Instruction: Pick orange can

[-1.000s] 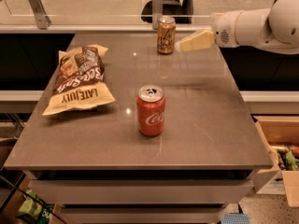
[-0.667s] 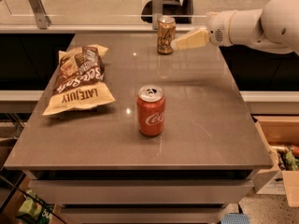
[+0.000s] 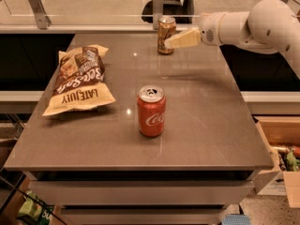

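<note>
The orange can [image 3: 165,33] stands upright at the far edge of the grey table [image 3: 201,125]; it is golden-tan with a dark logo and a silver top. My gripper [image 3: 169,42] reaches in from the right on a white arm [image 3: 253,25]. Its cream finger [image 3: 183,39] overlaps the can's right side at mid height. A red Coca-Cola can [image 3: 151,110] stands upright in the middle of the table, well in front of the gripper.
A brown and yellow chip bag [image 3: 79,78] lies on the table's left side. A glass rail with metal posts [image 3: 158,6] runs behind the far edge. A cardboard box [image 3: 281,149] sits on the floor at the right.
The gripper has moved left toward the orange can, from a small gap to overlapping its right side. Both cans and the chip bag have stayed put.
</note>
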### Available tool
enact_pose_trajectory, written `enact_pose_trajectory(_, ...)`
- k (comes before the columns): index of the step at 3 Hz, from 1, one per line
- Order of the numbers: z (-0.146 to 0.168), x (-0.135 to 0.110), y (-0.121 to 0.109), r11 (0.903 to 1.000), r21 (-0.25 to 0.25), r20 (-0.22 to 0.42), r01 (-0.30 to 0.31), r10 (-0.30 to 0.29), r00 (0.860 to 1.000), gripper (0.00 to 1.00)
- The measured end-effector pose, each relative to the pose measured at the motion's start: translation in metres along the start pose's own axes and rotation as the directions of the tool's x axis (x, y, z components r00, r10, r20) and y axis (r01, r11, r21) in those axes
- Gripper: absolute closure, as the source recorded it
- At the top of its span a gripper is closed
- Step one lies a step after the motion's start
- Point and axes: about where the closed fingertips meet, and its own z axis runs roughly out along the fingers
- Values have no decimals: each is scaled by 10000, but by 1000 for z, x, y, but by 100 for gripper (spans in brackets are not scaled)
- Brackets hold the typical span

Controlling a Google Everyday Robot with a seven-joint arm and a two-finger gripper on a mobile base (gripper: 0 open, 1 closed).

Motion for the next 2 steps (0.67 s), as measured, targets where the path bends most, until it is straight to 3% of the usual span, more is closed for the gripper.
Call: enact_pose_trajectory(2,37,3,-4,9991,-393,286,-165,177,9994,0)
